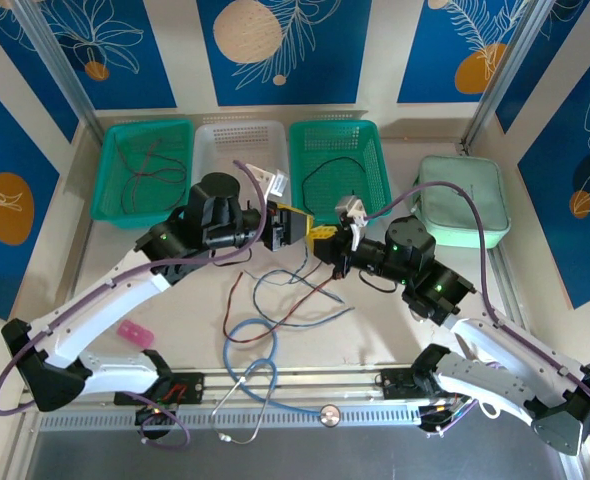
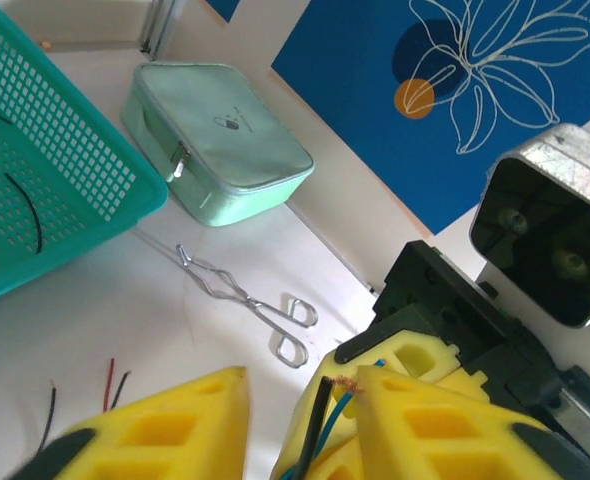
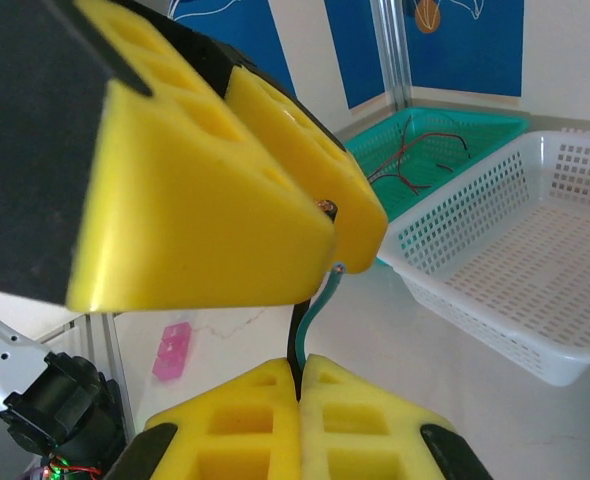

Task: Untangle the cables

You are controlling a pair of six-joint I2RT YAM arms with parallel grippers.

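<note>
Mid-table, right pincer [image 3: 297, 368] clamps cables [image 3: 305, 330] — case logo [image 2: 233, 122] illegible

Left claw pads [image 2: 445, 430]: matt yellow foam. Teal basket [image 2: 75, 180]: perforated plastic. Forceps [image 2: 237, 293]: bright polished metal. Mint case [image 2: 220, 140]: smooth, matt covering.

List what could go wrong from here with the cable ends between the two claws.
1. The right claw is shut on the cables just below their tips, leaving the left claw little to grab; it could pinch the right claw's foam or miss.
2. The cables' loops on the table lie close to the stethoscope; pulling apart might drag it or tighten the tangle.
</note>
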